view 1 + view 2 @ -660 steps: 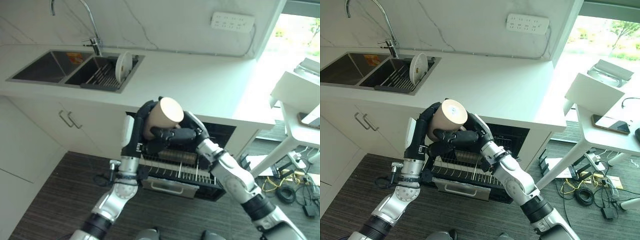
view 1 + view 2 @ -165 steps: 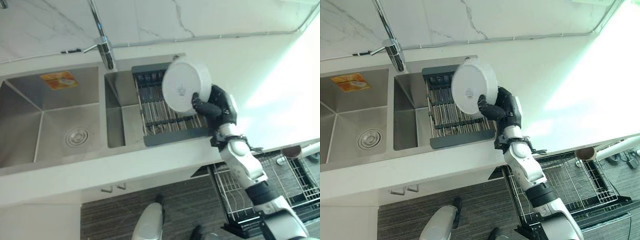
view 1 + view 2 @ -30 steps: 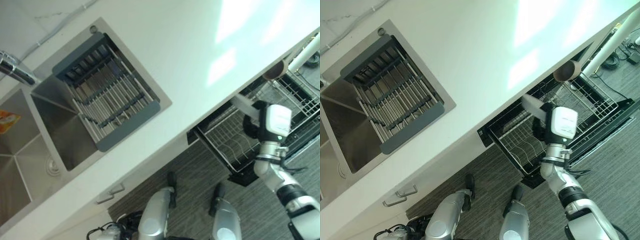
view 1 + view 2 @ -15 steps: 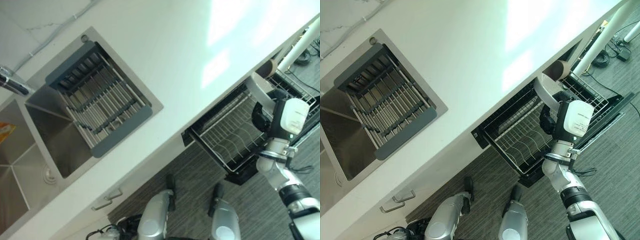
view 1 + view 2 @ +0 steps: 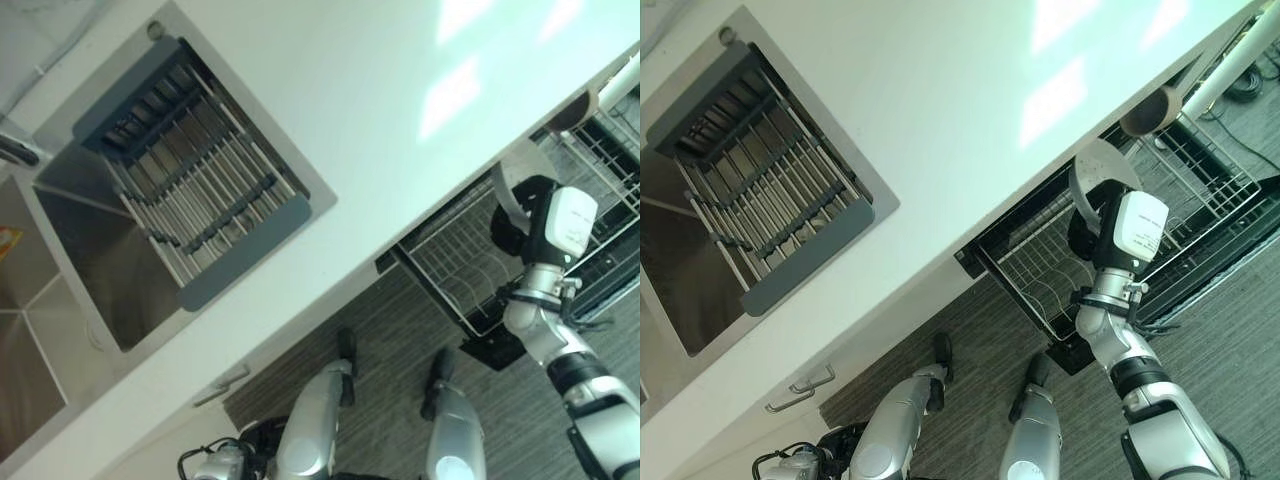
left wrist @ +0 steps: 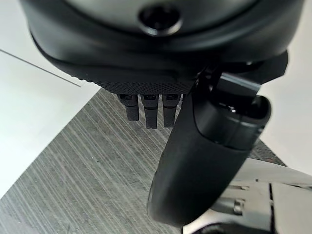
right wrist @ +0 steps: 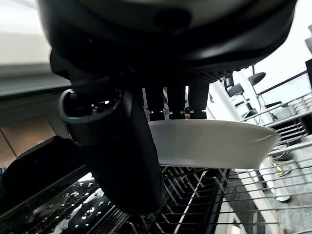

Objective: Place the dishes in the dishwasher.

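Now right hand [image 5: 1092, 238] grips white plate [image 5: 1098, 178] between thumb and fingers [image 7: 176, 101], just above pulled-out dishwasher rack [image 5: 1035, 268] under table [image 5: 940, 120]. Brown cup [image 5: 1150, 112] lies further in rack. Left hand [image 6: 204, 146] hangs above floor [image 6: 83, 165], fingers relaxed, holding nothing.

Light source: I read daylight from about 1 o'clock, washing the white desk [image 5: 380, 110] in pale glare patches.
Glare: two bright blotches on the desk near 1 o'clock burn out its surface.
Dim zones: the sink [image 5: 90, 270] and the dishwasher rack [image 5: 1040, 270] under the desk edge sit in shade.
Focus: in the wrist views my right hand [image 7: 126, 161] and left hand [image 6: 204, 161] loom soft and dark; the white plate [image 7: 209, 144] behind reads clearer.
Backlight: the window at 2 o'clock in the right wrist view blows out.
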Controlling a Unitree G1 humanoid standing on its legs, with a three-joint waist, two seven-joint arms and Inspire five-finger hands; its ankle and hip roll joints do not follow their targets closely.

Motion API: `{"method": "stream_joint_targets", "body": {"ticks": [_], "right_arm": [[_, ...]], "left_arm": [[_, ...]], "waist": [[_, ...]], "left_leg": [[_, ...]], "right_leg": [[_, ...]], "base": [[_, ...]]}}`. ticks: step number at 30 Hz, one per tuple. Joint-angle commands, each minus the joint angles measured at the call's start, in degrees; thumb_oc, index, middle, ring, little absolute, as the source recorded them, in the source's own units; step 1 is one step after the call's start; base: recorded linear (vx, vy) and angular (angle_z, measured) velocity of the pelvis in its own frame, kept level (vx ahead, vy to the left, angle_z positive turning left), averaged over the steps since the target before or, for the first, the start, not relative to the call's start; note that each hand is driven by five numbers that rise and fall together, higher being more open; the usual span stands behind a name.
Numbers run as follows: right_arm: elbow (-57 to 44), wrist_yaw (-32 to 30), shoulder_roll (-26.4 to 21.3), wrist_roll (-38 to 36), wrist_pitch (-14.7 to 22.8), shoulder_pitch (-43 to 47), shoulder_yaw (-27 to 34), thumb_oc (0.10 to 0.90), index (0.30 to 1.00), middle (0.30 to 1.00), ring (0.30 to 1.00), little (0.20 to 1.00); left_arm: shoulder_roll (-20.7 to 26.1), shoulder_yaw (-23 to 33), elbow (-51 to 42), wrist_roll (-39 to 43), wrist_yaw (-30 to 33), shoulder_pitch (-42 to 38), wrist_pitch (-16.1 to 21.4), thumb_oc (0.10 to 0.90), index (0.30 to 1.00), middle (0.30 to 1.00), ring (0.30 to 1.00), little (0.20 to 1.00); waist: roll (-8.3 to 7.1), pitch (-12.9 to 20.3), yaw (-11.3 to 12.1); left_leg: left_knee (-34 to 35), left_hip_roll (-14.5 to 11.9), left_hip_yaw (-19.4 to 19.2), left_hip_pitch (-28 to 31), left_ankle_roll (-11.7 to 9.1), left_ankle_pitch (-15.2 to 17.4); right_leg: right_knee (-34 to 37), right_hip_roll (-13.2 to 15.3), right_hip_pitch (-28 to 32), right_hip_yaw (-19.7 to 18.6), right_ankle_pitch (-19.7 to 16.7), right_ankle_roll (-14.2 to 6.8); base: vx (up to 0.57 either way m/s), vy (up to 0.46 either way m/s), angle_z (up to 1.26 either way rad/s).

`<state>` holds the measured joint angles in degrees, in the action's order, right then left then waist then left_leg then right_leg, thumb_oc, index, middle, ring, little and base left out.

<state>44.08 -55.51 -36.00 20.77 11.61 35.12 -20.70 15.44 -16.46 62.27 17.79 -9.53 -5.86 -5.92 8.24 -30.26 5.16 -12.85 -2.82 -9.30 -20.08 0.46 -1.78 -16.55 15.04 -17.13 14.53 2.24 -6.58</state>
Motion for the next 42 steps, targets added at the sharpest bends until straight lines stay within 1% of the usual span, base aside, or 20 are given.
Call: {"method": "stream_joint_targets", "body": {"ticks": [1,4,5,9,11,12,13,14,17,20,23,28,29,34,36,38,40,42], "right_arm": [[-0.1,-0.74,-5.3,-2.98,0.74,11.09,-0.96,0.4,0.3,0.3,0.3,0.3],[1.85,0.27,-5.21,-3.86,0.06,13.25,-1.62,0.4,0.3,0.3,0.3,0.3],[2.81,0.82,-4.67,-4.48,-0.35,14.18,-2.16,0.4,0.3,0.3,0.3,0.3],[3.54,4.89,-2.69,-5.85,-1.21,13.29,-2.23,0.4,0.3,0.3,0.3,0.3],[3.8,6.58,-0.69,-6.41,-1.86,11.54,-2.53,0.4,0.3,0.3,0.3,0.3],[3.91,7.44,1.39,-6.87,-2.1,9.37,-2.97,0.4,0.3,0.3,0.3,0.3],[3.74,7.64,2.2,-7.05,-2.45,8.51,-3.27,0.4,0.3,0.3,0.3,0.3],[3.24,8.82,4.03,-6.91,-3.38,6.63,-3.66,0.4,0.3,0.3,0.3,0.3],[2.69,9.38,6.6,-7.64,-5.91,4.69,-4.71,0.4,0.3,0.3,0.3,0.3],[3.22,8.67,8.86,-8.0,-7.54,2.75,-5.81,0.4,0.3,0.3,0.3,0.3],[3.58,7.25,9.85,-8.81,-9.47,1.3,-6.28,0.4,0.3,0.3,0.3,0.3],[4.91,4.71,8.77,-8.38,-10.24,1.38,-5.76,0.4,0.3,0.3,0.3,0.3],[5.87,3.08,7.53,-9.57,-9.95,2.07,-4.81,0.4,0.3,0.3,0.3,0.3],[7.44,0.04,4.38,-10.55,-8.61,4.32,-1.8,0.4,0.3,0.3,0.3,0.3],[7.39,-5.0,3.29,-9.58,-8.78,4.89,-0.42,0.4,0.3,0.3,0.3,0.3],[6.81,-7.6,2.33,-8.7,-9.05,5.96,1.06,0.4,0.3,0.3,0.3,0.3],[6.73,-11.33,1.54,-6.02,-7.0,7.21,2.42,0.4,0.3,0.3,0.3,0.3],[6.47,-13.14,0.66,-3.22,-5.85,8.14,3.2,0.4,0.3,0.3,0.3,0.3]], "left_arm": [[0.93,-2.85,-2.67,2.07,-1.66,0.23,0.22,0.8,0.9,0.9,0.9,0.9],[0.92,-3.52,-3.31,2.34,-1.6,0.16,0.59,0.8,0.9,0.9,0.9,0.9],[0.92,-3.9,-3.53,2.68,-1.45,0.36,0.84,0.8,0.9,0.9,0.9,0.9],[0.96,-4.19,-4.33,3.02,-0.95,0.09,0.18,0.8,0.9,0.9,0.9,0.9],[0.62,-4.09,-4.17,2.91,-0.87,0.12,0.3,0.8,0.9,0.9,0.9,0.9],[0.06,-4.0,-4.1,3.18,-0.54,0.33,1.04,0.8,0.9,0.9,0.9,0.9],[-0.11,-3.97,-4.14,3.46,-0.53,0.41,1.22,0.8,0.9,0.9,0.9,0.9],[-0.57,-3.87,-4.2,3.96,-0.52,0.52,1.69,0.8,0.9,0.9,0.9,0.9],[-0.98,-3.89,-3.99,5.07,-0.53,0.24,2.2,0.8,0.9,0.9,0.9,0.9],[-1.55,-4.05,-3.79,5.93,-0.19,-0.03,2.31,0.8,0.9,0.9,0.9,0.9],[-1.85,-4.31,-3.56,6.18,-0.13,0.18,2.76,0.8,0.9,0.9,0.9,0.9],[-1.63,-4.56,-3.55,6.2,-0.18,0.47,3.23,0.8,0.9,0.9,0.9,0.9],[-1.52,-4.78,-3.83,6.05,0.08,0.65,3.36,0.8,0.9,0.9,0.9,0.9],[-1.19,-5.2,-4.17,6.19,0.72,0.45,2.86,0.8,0.9,0.9,0.9,0.9],[-1.17,-5.24,-4.46,6.27,1.03,0.71,3.0,0.8,0.9,0.9,0.9,0.9],[-1.12,-5.52,-5.01,6.57,1.24,0.59,2.55,0.8,0.9,0.9,0.9,0.9],[-1.03,-5.86,-5.39,6.85,1.32,0.3,1.97,0.8,0.9,0.9,0.9,0.9],[-1.05,-6.12,-5.59,6.84,1.21,0.29,1.75,0.8,0.9,0.9,0.9,0.9]], "waist": [[4.7,0.47,1.86],[5.29,0.47,2.58],[5.01,0.47,2.8],[5.08,0.47,2.89],[4.99,0.47,2.8],[4.95,0.47,2.6],[4.99,0.47,2.46],[5.22,0.47,2.07],[5.58,0.47,1.57],[5.75,0.47,1.15],[5.92,0.47,0.97],[5.8,0.47,1.17],[5.74,0.47,1.38],[5.48,0.47,1.57],[5.24,0.47,1.67],[5.32,0.47,1.65],[5.57,0.47,1.77],[5.85,0.47,1.83]], "left_leg": [[-4.34,-0.51,5.72,-1.56,-0.7,6.99],[-4.34,-0.38,5.92,-3.34,-0.66,6.42],[-4.34,0.13,6.13,-2.87,-0.99,7.44],[-4.34,0.06,6.33,-4.09,-1.08,7.13],[-4.34,-0.04,6.23,-4.21,-1.07,7.19],[-4.34,-0.14,5.96,-4.22,-0.99,7.3],[-4.34,-0.17,5.85,-4.17,-0.97,7.33],[-4.34,-0.2,5.59,-4.2,-0.91,7.32],[-4.34,-0.23,5.29,-4.48,-0.93,7.23],[-4.34,-0.4,5.05,-4.93,-1.08,7.08],[-4.34,-0.46,4.97,-5.61,-1.12,6.91],[-4.34,-0.51,4.85,-6.34,-0.99,6.58],[-4.34,-0.56,4.79,-6.6,-0.99,6.42],[-4.34,-0.54,4.73,-6.8,-0.96,6.26],[-4.34,-0.62,4.73,-6.99,-0.8,6.27],[-4.34,-0.47,4.72,-7.22,-0.77,6.16],[-4.34,-0.25,4.83,-7.68,-0.65,5.97],[-4.34,0.07,4.95,-8.01,-0.56,5.83]], "right_leg": [[-4.83,-1.39,-1.36,-0.45,5.75,2.48],[-5.94,-1.24,-3.44,-0.59,5.89,2.56],[-6.83,-0.91,-3.41,-1.47,7.74,2.08],[-7.95,-1.09,-4.85,-1.74,8.19,2.18],[-7.98,-1.13,-4.98,-1.79,8.22,2.19],[-7.89,-1.07,-5.08,-1.88,8.13,2.23],[-7.89,-1.04,-5.1,-1.94,8.1,2.24],[-8.18,-0.98,-5.45,-2.15,8.17,2.34],[-8.51,-0.97,-6.05,-2.47,8.27,2.42],[-8.63,-1.11,-6.63,-2.65,8.27,2.5],[-9.04,-1.3,-7.51,-2.87,8.4,2.69],[-9.52,-1.38,-8.34,-3.02,8.36,2.81],[-9.67,-1.33,-8.54,-2.97,8.29,2.76],[-10.11,-1.39,-8.89,-3.07,8.24,2.65],[-10.41,-1.41,-9.15,-3.15,8.29,2.64],[-10.77,-1.54,-9.6,-3.44,8.37,2.58],[-11.11,-1.56,-10.17,-3.56,8.45,2.58],[-11.39,-1.59,-10.62,-3.72,8.57,2.63]], "base": [[-0.03,0.01,0.05],[-0.01,0.006,0.04],[0.02,-0.008,0.05],[-0.02,0.003,-0.01],[-0.02,0.012,0.06],[0.0,0.0,0.0],[-0.01,0.06,0.01],[0.0,0.061,0.0],[-0.01,0.049,-0.02],[-0.01,0.02,-0.05],[0.0,0.005,0.01],[-0.01,-0.015,0.04],[-0.01,-0.027,0.03],[0.0,-0.013,0.02],[0.02,-0.03,0.05],[0.01,-0.006,0.02],[0.0,0.0,0.0],[0.0,0.0,0.0]]}}
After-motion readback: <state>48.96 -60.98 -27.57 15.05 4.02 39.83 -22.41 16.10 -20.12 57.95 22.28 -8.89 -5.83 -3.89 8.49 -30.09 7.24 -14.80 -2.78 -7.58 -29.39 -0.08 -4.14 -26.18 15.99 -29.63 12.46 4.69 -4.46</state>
